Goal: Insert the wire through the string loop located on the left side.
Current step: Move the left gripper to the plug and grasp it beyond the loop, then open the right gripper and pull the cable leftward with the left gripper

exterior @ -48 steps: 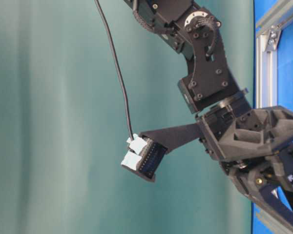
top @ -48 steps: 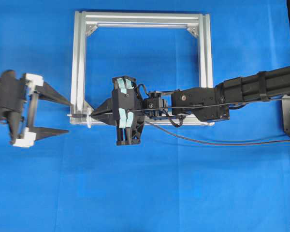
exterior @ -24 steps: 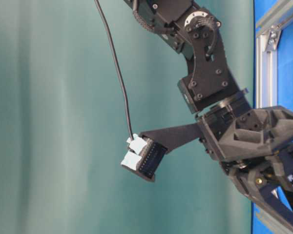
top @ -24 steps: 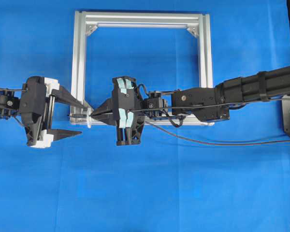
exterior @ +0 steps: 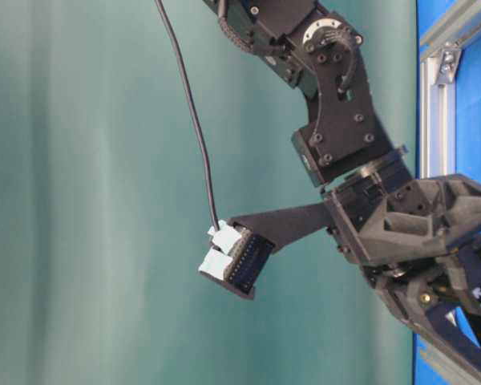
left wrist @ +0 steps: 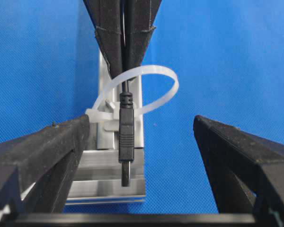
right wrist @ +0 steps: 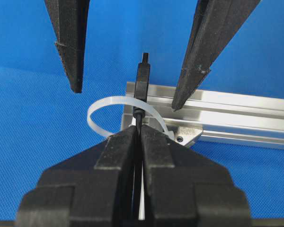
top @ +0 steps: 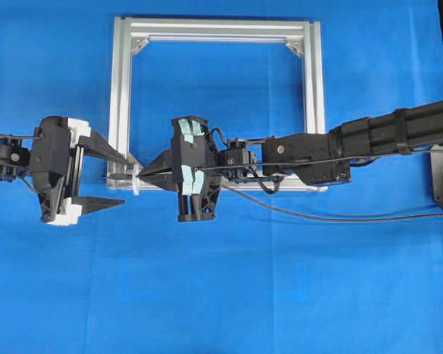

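The wire trails in from the right to my right gripper, which is shut on it just behind the plug. In the left wrist view the plug sticks out through the string loop and points toward the camera. It hangs between the spread fingers of my open left gripper, nearer the left finger and touching neither. From the right wrist, the plug stands beyond the string loop, ahead of my right gripper. From overhead, my left gripper straddles the frame's lower left corner, where the string loop sits.
The silver aluminium frame lies flat on the blue cloth, and its lower bar runs under both grippers. The right arm reaches across the frame from the right. The table-level view shows an arm before a teal backdrop, with a bit of the frame and blue cloth at the right edge.
My left gripper moved right, up to the frame's lower left corner, and has held still for the last half second. The right gripper and wire have not moved.
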### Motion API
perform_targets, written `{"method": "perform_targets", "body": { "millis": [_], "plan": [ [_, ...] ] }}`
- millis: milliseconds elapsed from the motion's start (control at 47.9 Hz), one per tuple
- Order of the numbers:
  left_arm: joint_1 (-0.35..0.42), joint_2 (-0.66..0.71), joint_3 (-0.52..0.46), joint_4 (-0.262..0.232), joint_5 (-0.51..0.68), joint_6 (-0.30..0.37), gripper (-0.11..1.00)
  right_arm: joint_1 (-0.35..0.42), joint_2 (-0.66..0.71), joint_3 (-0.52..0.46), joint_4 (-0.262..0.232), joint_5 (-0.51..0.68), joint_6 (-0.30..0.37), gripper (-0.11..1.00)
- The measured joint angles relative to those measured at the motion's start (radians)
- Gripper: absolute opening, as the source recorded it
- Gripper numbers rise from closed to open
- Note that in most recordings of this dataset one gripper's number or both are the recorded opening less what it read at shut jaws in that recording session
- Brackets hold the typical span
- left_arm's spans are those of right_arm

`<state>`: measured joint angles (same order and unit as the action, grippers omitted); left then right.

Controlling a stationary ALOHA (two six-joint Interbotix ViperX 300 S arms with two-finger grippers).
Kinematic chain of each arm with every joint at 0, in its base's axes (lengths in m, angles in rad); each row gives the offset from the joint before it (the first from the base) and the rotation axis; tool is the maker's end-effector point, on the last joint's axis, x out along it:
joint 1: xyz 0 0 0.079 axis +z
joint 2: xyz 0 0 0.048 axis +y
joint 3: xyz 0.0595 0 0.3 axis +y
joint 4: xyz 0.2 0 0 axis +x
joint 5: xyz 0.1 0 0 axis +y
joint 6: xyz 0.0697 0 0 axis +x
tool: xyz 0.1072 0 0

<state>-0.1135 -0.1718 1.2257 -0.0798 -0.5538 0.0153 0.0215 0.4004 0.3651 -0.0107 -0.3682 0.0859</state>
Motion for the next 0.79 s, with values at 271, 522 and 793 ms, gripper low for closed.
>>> {"method": "perform_targets", "body": {
  "millis": [271, 522, 793],
  "plan": [
    [0.002, 0.000, 0.000, 0.000, 0.000, -0.002, 0.72, 0.000, 0.000, 0.000, 0.000, 0.000, 0.000, 0.01],
    [0.008, 0.000, -0.002, 0.000, 0.000, -0.011, 0.08, 0.006, 0.000, 0.000, -0.002, -0.002, 0.000, 0.01],
    [0.008, 0.000, -0.002, 0.000, 0.008, -0.009, 0.09, 0.005, 0.000, -0.002, -0.023, -0.002, -0.003, 0.01]
  ]
}}
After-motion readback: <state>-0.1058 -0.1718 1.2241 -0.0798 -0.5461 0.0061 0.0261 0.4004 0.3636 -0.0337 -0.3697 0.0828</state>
